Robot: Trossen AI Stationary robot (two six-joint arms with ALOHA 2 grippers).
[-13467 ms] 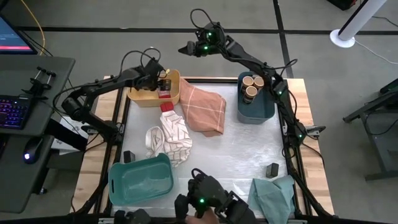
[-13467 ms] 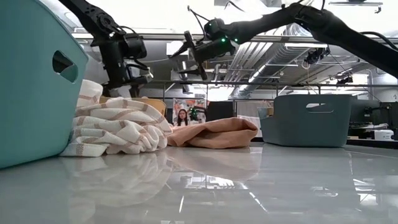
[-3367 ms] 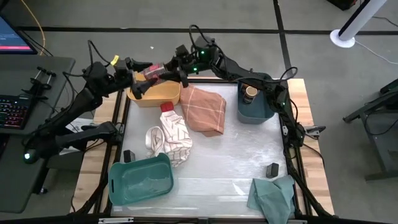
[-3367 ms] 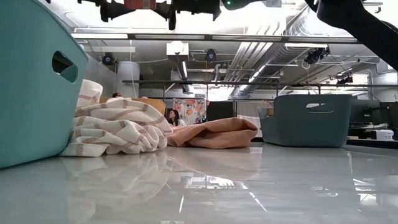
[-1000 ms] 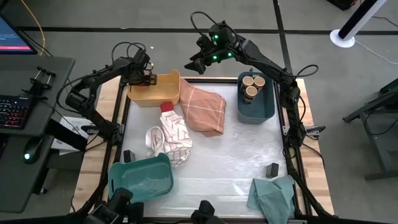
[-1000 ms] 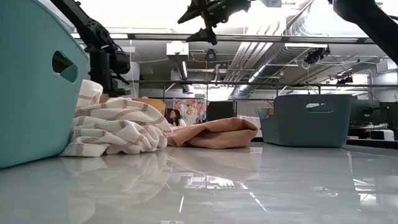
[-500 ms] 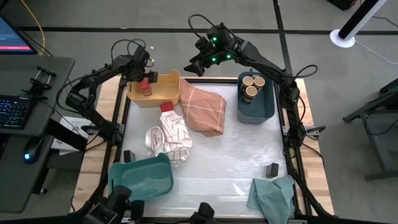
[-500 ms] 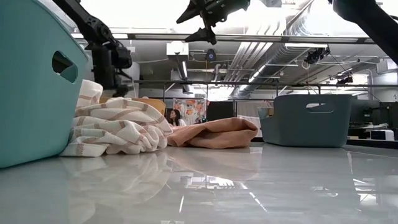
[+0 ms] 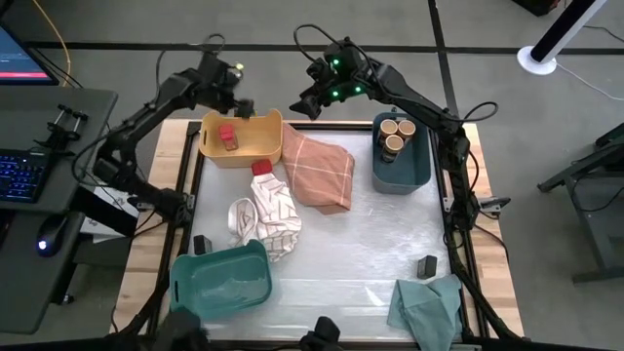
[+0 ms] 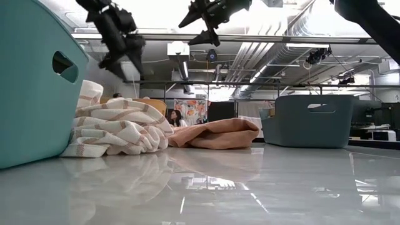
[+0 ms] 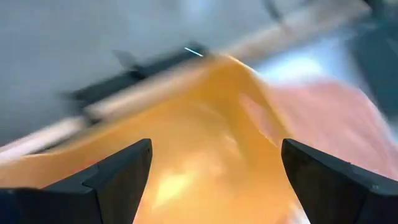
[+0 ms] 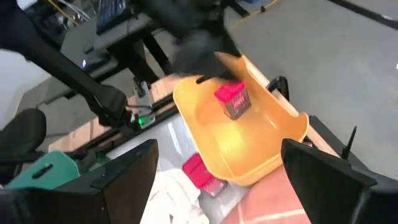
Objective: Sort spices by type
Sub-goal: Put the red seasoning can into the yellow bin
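A red-topped boxy spice [image 9: 226,135] stands in the yellow bin [image 9: 255,148], and it also shows in the right wrist view [image 12: 232,99]. A second red-topped spice [image 9: 260,168] lies on the table against the striped cloth [image 9: 265,216]. Three tan-topped jars [image 9: 394,133] stand in the blue bin [image 9: 400,168]. One black block [image 9: 200,244] sits just behind the teal bin [image 9: 222,281], another [image 9: 426,265] by the green cloth [image 9: 429,307]. My left gripper [image 9: 242,105] [image 11: 214,162] hangs open above the yellow bin's far edge. My right gripper [image 9: 300,105] [image 12: 217,168] is open, high over the table's far edge.
The orange cloth [image 9: 320,171] lies between the yellow and blue bins. Bare table surface [image 9: 370,244] stretches across the middle and near right. A desk with a keyboard [image 9: 24,171] stands beyond the left edge. A person [image 10: 172,117] sits far off in the room.
My left gripper has risen out of the yellow bin and drawn back toward the far edge. A red-topped spice now stands uncovered in the bin where the gripper was. My right gripper has also moved and risen a little.
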